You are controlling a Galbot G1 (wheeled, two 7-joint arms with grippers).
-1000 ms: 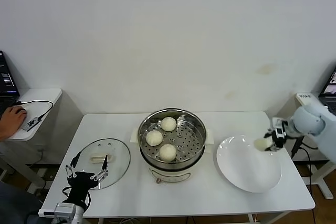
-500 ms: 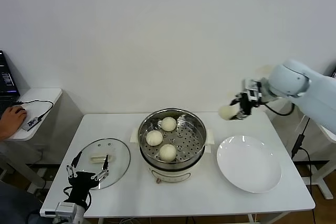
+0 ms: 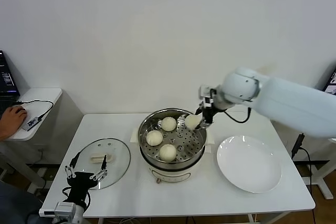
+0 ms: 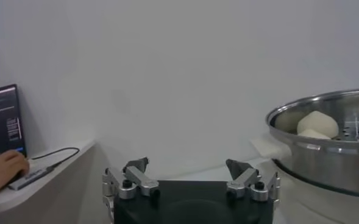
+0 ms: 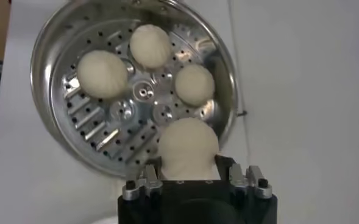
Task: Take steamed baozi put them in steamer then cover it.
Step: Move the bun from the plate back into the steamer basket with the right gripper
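Since the earlier frame, right gripper point(image 3: 202, 118) has carried the fourth baozi point(image 3: 192, 121) from the plate point(image 3: 249, 163) to above the steamer point(image 3: 172, 136), jaws clamped on it for release; left gripper point(image 3: 85, 176) waits fully open by the cover point(image 3: 101, 156).

A: What stands around the white table point(image 3: 210, 198)?

B: Take the table as the mark. On its right half lies a flat white plate point(image 3: 249, 164), bare. Behind it rises a plain pale wall point(image 3: 157, 35).

A: And off the table's left end?

B: A small white side desk point(image 3: 32, 109) stands beside it, set a little farther back. A person's hand point(image 3: 11, 115) rests there on what looks like a mouse, with a black cable point(image 3: 37, 103) looping across the top. A dark laptop screen point(image 3: 4, 74) shows at the far left edge.

A: To the right of the table?

B: Part of another screen point(image 3: 331, 83), cut off by the edge.
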